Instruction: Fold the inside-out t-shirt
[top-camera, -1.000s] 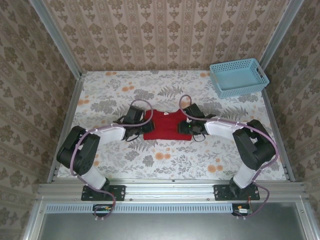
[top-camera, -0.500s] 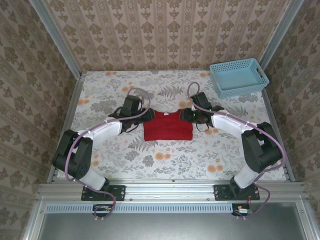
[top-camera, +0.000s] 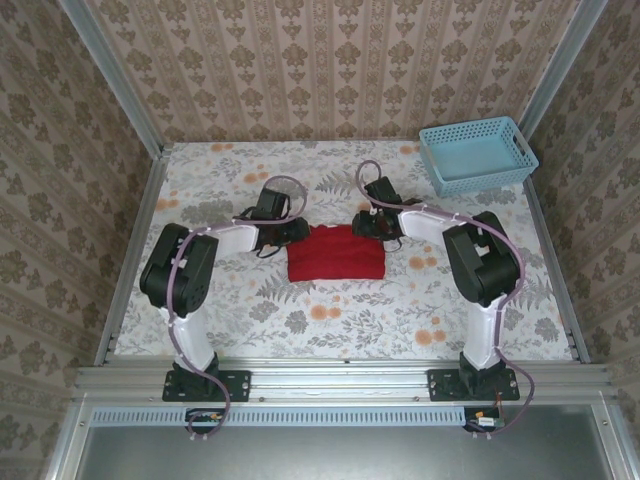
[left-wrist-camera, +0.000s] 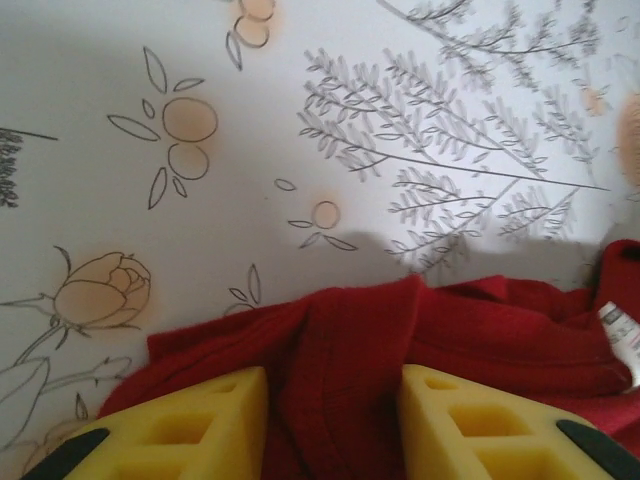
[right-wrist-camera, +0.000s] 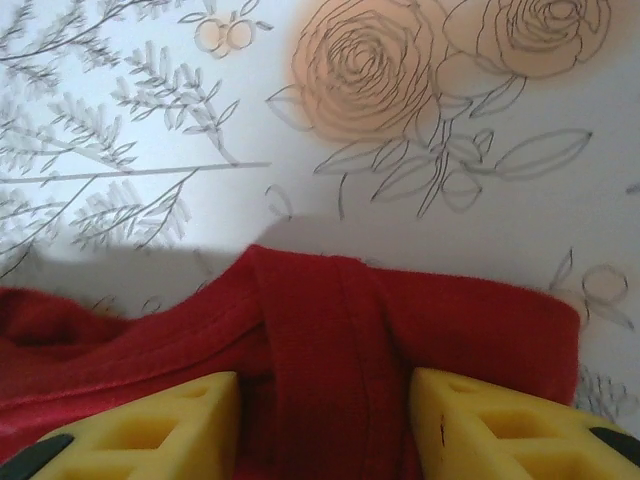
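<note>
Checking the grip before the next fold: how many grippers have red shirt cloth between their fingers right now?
2. The left gripper has a ridge of the t-shirt between its fingers at the far-left corner; the right gripper has one at the far-right corner.

Legible text: none.

1 small white sewn-in tag (left-wrist-camera: 621, 336) sits on the red t-shirt (left-wrist-camera: 500, 340), at the right edge of the left wrist view. The tag carries faint dark marks, too blurred to read as letters or numbers.

No brand, number or sign can be made out anywhere else in the pictures.
</note>
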